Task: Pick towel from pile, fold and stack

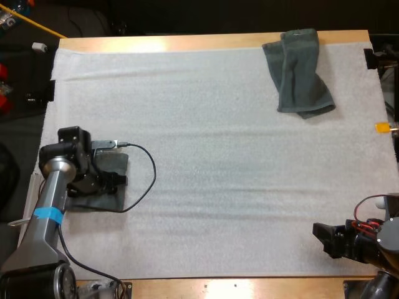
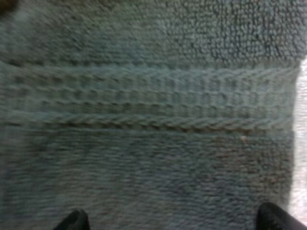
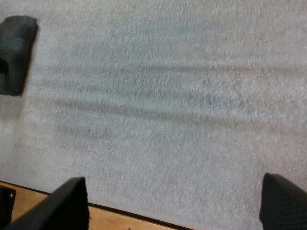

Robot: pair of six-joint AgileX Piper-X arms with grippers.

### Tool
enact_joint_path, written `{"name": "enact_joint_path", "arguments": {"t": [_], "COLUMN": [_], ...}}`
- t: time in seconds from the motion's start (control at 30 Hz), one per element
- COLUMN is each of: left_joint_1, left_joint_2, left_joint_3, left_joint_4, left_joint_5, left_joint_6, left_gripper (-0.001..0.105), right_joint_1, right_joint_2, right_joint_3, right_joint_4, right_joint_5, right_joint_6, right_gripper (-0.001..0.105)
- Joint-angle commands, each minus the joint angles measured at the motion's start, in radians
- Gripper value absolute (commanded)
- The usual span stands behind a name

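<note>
Left gripper sits low over the folded towel at the left side of the mat, fingers spread wide, clamping nothing. The crumpled towel lies in the mat's far right corner. Right gripper hovers over bare mat by the near edge, fingers apart and empty.

Seen: left hand pitched down low, fingers spread apart; right hand hovering, likewise spread.
</note>
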Motion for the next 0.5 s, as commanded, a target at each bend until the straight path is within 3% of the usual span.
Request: {"name": "enact_joint_path", "arguments": {"t": [0.0, 0.13, 0.33, 0.47], "left_joint_1": [0.004, 0.005, 0.005, 0.005], "left_joint_2": [0.0, 0.007, 0.015, -0.048], "left_joint_3": [0.015, 0.056, 0.046, 0.011], "left_joint_4": [-0.014, -0.044, -0.023, -0.012], "left_joint_5": [0.038, 0.045, 0.044, 0.147], "left_joint_6": [-0.01, -0.012, -0.031, -0.048], "left_gripper": [0.065, 0.065, 0.065, 0.065], "right_joint_1": [0.001, 0.001, 0.001, 0.001], "right_joint_2": [-0.005, -0.005, -0.005, -0.005], "right_joint_3": [-0.007, -0.007, -0.007, -0.007], "right_joint_4": [-0.001, -0.001, -0.001, -0.001], "right_joint_5": [-0.002, -0.002, -0.002, -0.002], "right_joint_6": [0.005, 0.005, 0.005, 0.005], "right_gripper": [0.071, 0.071, 0.071, 0.071]}}
